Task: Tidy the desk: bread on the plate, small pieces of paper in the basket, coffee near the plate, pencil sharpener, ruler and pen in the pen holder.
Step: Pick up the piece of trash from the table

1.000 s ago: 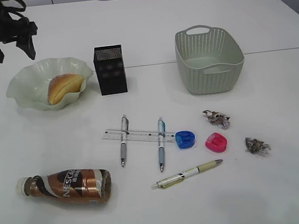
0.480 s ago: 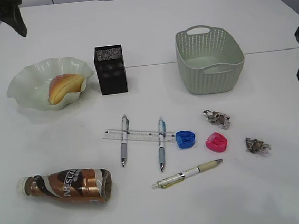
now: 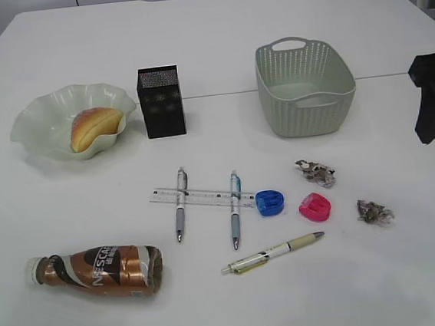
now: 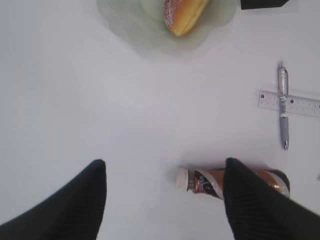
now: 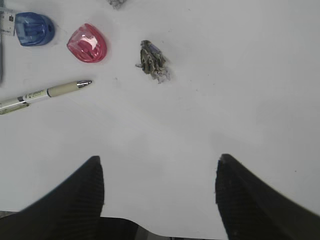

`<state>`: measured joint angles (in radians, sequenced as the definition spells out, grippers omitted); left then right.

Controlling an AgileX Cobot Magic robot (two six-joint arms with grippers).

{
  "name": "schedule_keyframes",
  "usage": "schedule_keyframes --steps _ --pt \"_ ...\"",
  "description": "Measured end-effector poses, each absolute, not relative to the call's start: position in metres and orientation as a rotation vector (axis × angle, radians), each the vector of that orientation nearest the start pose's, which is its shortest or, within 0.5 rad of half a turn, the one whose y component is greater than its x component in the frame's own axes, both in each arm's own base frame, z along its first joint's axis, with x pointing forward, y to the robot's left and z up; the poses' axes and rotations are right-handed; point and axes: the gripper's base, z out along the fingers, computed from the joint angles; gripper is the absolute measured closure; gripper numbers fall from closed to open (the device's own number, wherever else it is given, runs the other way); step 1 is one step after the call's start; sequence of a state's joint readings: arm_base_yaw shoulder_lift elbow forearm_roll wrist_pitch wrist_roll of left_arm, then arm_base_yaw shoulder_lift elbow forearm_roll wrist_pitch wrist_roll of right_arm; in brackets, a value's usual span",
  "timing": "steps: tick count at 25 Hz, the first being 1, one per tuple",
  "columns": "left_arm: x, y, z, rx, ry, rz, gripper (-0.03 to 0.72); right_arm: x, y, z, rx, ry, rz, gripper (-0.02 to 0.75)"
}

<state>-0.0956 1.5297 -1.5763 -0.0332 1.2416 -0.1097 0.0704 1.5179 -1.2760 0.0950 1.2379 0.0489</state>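
Note:
The bread (image 3: 91, 127) lies in the pale green wavy plate (image 3: 34, 119), also in the left wrist view (image 4: 182, 12). The coffee bottle (image 3: 97, 273) lies on its side at front left. The black pen holder (image 3: 161, 101) stands beside the plate. A clear ruler (image 3: 201, 198) lies under two pens (image 3: 179, 204) (image 3: 234, 207); a cream pen (image 3: 272, 253) lies in front. Blue (image 3: 269, 202) and pink (image 3: 314, 207) sharpeners and two paper scraps (image 3: 315, 172) (image 3: 373, 211) lie to the right. My left gripper (image 4: 162, 172) is open, high over the table, out of the exterior view. My right gripper (image 5: 157, 172) is open at the right edge (image 3: 432, 104).
The green basket (image 3: 304, 85) stands empty at back right. The white table's far edge runs along the top and its front edge shows in the right wrist view (image 5: 165, 235).
The left arm has risen out of the exterior view at top left. The right arm has come in from the right edge, over the table.

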Motion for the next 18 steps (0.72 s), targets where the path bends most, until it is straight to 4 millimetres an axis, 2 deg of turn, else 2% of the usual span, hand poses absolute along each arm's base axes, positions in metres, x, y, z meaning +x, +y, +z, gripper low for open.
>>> schedule_keyframes --steps 4,8,10,14,18 --pt "0.258 -0.027 0.392 -0.021 2.646 -0.112 0.161 0.29 0.029 0.301 0.004 2.965 0.162 0.226" --pt "0.216 -0.023 0.396 -0.02 2.613 -0.115 0.164 0.291 0.032 0.299 0.015 2.973 0.215 0.226" --pt "0.198 -0.022 0.402 -0.019 2.577 -0.119 0.167 0.296 0.033 0.291 0.018 2.998 0.224 0.226" --pt "0.176 -0.019 0.413 -0.017 2.513 -0.121 0.169 0.308 0.034 0.269 0.026 3.066 0.22 0.226" --pt "0.173 -0.019 0.414 -0.017 2.504 -0.121 0.169 0.323 0.035 0.243 0.04 3.104 0.218 0.226"
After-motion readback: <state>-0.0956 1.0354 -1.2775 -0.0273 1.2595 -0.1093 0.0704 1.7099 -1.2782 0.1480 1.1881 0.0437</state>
